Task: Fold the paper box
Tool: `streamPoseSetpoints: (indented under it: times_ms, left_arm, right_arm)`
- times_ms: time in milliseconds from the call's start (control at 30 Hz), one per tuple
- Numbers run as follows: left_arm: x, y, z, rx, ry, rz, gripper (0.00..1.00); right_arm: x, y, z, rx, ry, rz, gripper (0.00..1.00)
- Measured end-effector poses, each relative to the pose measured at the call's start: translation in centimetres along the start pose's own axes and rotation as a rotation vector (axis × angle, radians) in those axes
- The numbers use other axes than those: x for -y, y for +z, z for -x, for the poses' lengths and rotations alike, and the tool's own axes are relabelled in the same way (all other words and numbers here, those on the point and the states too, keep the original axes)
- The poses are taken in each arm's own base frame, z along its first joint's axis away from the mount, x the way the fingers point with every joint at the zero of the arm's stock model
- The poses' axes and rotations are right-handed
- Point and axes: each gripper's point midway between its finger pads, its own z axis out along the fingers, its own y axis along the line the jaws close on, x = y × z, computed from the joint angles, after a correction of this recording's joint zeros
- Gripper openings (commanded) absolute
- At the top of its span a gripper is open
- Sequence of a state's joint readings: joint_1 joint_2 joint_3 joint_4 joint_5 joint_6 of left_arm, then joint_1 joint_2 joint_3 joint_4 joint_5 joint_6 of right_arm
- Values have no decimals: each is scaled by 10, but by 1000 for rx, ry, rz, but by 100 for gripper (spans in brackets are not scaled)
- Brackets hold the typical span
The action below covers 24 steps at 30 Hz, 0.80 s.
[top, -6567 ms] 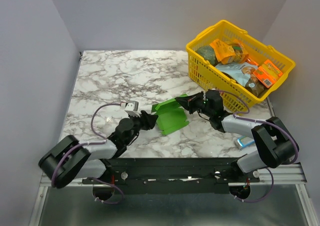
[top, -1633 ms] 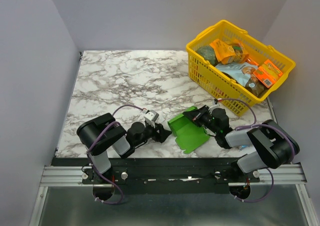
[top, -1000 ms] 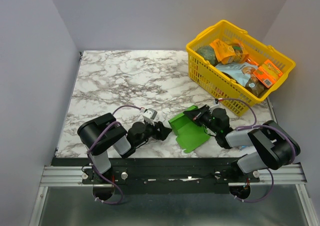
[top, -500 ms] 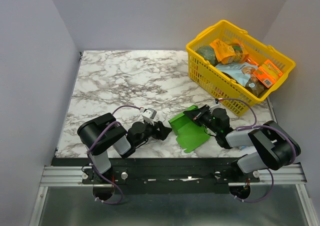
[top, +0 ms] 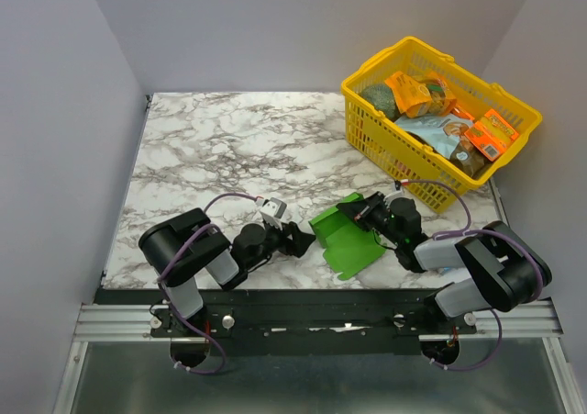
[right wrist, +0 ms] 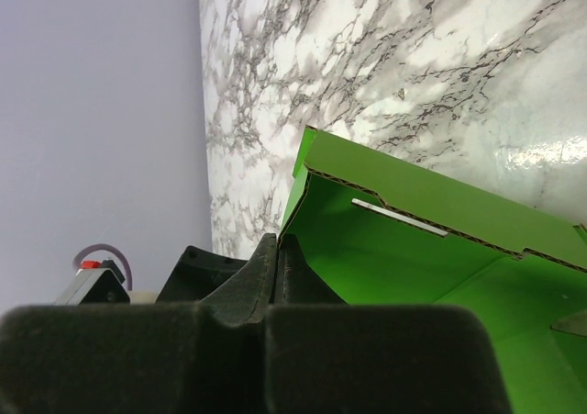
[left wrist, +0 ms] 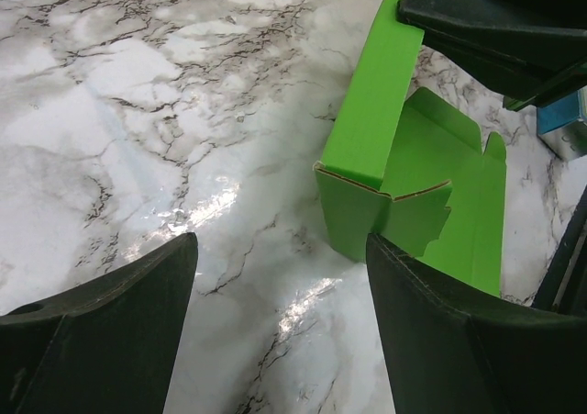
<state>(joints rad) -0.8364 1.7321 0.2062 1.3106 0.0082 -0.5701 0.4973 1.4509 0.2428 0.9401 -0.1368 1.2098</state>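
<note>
From above, the paper box [top: 348, 242] lies partly opened near the front edge of the marble table [top: 229, 148], between my two pincers. The left gripper [top: 306, 240] sits low just left of it, its arm folded back beside its base. The right gripper [top: 345, 208] reaches in from the right onto the box's raised wall. Since about six seconds ago, the box has come nearer the front edge.

On the left wrist view, my jaws stand wide apart, with the box [left wrist: 385, 184] just ahead and untouched.

On the right wrist view, the jaws are pressed together, pinching the wall's edge [right wrist: 413, 249].
</note>
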Motion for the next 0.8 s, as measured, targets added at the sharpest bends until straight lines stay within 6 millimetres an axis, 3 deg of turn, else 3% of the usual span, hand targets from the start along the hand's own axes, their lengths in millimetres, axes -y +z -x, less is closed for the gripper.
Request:
streamPoseSetpoints:
  times_ms: [800]
  left_arm:
    - [10,2,3,9,5,-28,85]
  right_arm:
    - [0,0,0,0,0,-1,1]
